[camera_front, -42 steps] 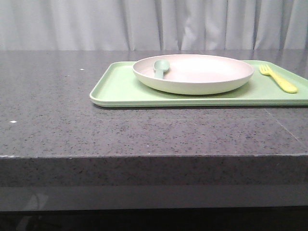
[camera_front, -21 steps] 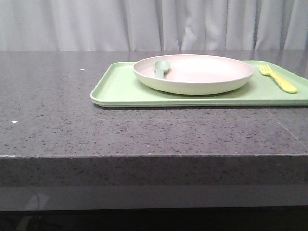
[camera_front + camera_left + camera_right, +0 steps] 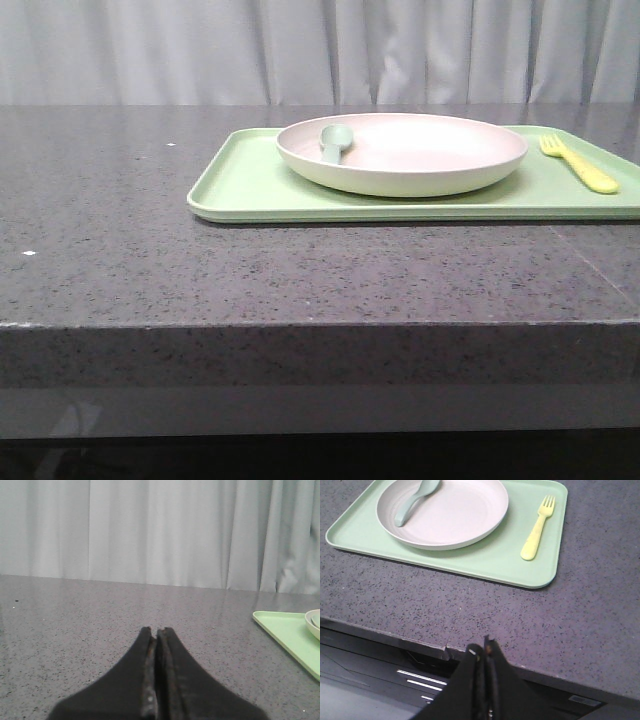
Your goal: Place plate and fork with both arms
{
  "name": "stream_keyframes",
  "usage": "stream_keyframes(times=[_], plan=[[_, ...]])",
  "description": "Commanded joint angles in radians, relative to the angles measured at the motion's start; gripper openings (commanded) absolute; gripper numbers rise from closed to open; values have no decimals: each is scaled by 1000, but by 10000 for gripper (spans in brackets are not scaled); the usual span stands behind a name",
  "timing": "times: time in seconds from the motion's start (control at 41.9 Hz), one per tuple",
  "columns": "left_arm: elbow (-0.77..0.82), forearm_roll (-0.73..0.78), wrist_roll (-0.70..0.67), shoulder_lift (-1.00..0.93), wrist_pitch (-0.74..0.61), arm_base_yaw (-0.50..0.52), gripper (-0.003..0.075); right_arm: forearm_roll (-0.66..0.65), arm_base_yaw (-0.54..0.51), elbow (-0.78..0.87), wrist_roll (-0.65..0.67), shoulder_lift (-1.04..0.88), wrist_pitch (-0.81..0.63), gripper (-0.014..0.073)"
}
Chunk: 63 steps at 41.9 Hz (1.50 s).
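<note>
Plate (image 3: 402, 152) and fork (image 3: 580, 164) both lie on the pale green tray (image 3: 250, 185), which sits on the dark speckled table (image 3: 120, 250) toward its right side. Largest first after the table: the tray lies flat, and the plate rests upright in its middle with a grey-green spoon (image 3: 334, 141) lying in it. The yellow fork lies flat on the tray just beside the plate on the right, apart from it, tines pointing away from the robot.

As for the step in hand, this one scene fits two stages equally: plate and fork waiting on the tray to be picked up and set elsewhere, or plate and fork already set down on the tray with both arms drawn clear. Nothing settles which, so no particular move can be called for; either arm would have to part its fingers before any grasp.

Left gripper (image 3: 156, 632) is clenched with nothing between its fingers, low over bare table well to the left of the tray. Right gripper (image 3: 481, 652) is likewise clenched and empty, above the table's near edge, well apart from the fork
</note>
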Motion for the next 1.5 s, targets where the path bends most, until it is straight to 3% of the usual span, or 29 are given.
stream_keyframes(times=[0.0, 0.215, 0.525, 0.74, 1.051, 1.48], plan=[[10, -8, -7, -22, -88, 2, -20, -9, -2, -21, -9, 11, -71, -88], [10, -8, -7, -22, -88, 2, -20, -30, -17, 19, -9, -13, -115, -88], [10, -8, -7, -22, -88, 2, -20, -29, -194, 463, -9, -230, -773, -88], [10, -8, -7, -22, -88, 2, -20, -29, -205, 719, -9, -390, -1044, -88], [10, -8, -7, -22, -88, 2, -20, -29, -257, 772, -9, -425, -1065, -88], [10, -8, -7, -22, -88, 2, -20, -29, -239, 772, -9, -425, -1065, -88]])
